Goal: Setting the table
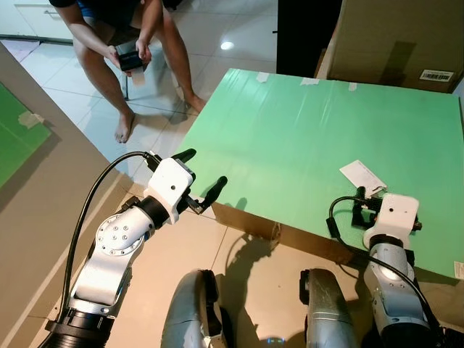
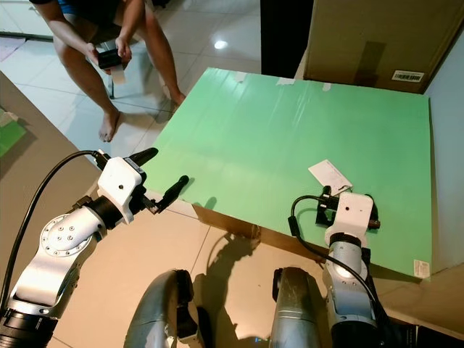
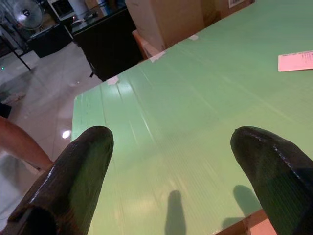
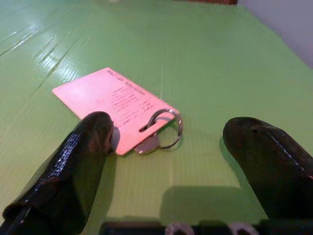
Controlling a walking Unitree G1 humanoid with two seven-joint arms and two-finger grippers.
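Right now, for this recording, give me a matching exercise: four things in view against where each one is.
Things:
1. left gripper
2. right gripper
3. card with key ring
4. cardboard box

Places:
A. at the table's far edge
B. lying flat on the green table
C. at the table's near left corner, fingers open
D. over the table's right side, fingers open just short of the card

Pairs: 1-C, 2-D, 3-B, 4-A

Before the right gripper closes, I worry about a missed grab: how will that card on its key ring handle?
The card lies flat on the table, so it probably slides rather than lifts. It looks thin and light, likely bendy. Its ring seems the easier hold.
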